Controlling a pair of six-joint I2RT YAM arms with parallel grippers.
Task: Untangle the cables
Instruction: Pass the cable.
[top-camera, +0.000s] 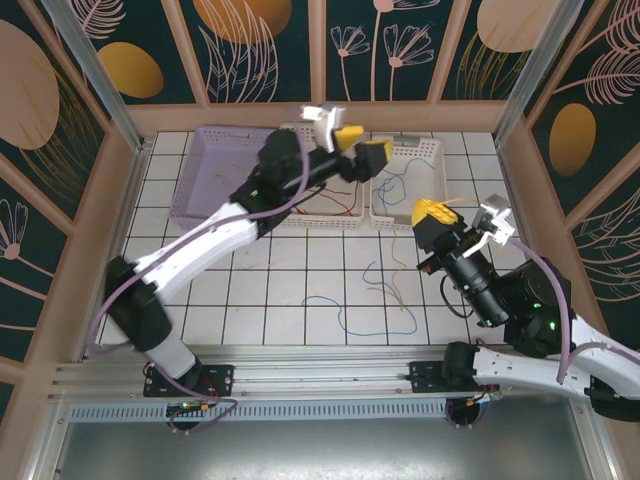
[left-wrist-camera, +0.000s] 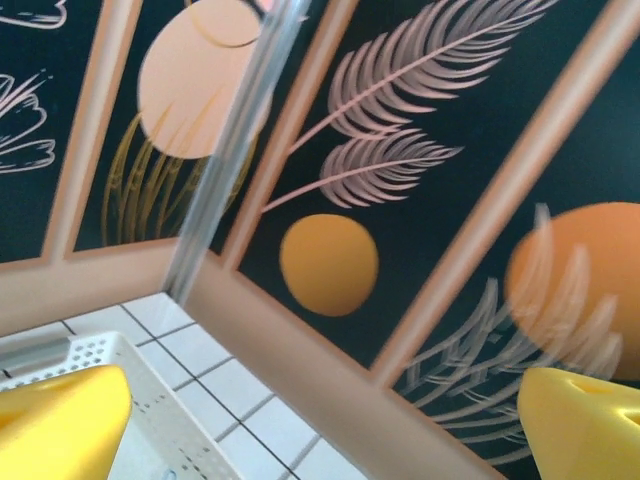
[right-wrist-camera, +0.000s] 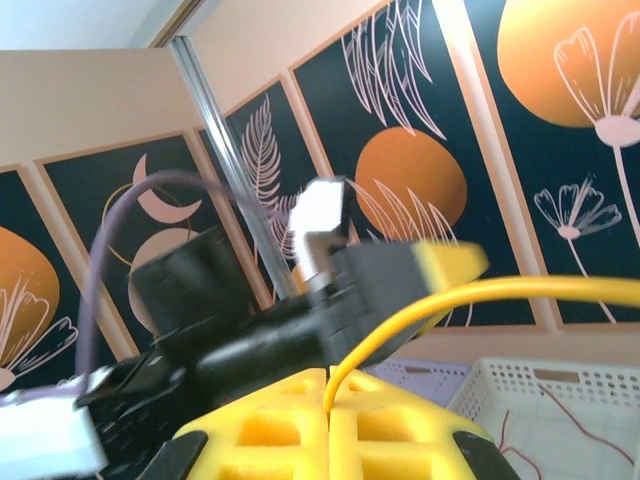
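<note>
The cables look featherlight, limp and thin, likely to slip unless nipped mid-strand. The right claw is pinching a yellow cable; the left claw hangs spread.

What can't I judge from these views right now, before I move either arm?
Top view: the left arm covers part of the middle basket, hiding how the red cable lies beneath.
Top view: the blue cable on the table is too thin to tell crossings from knots.
Right wrist view: the yellow cable in the right gripper runs off the right edge, far end cut off.
</note>
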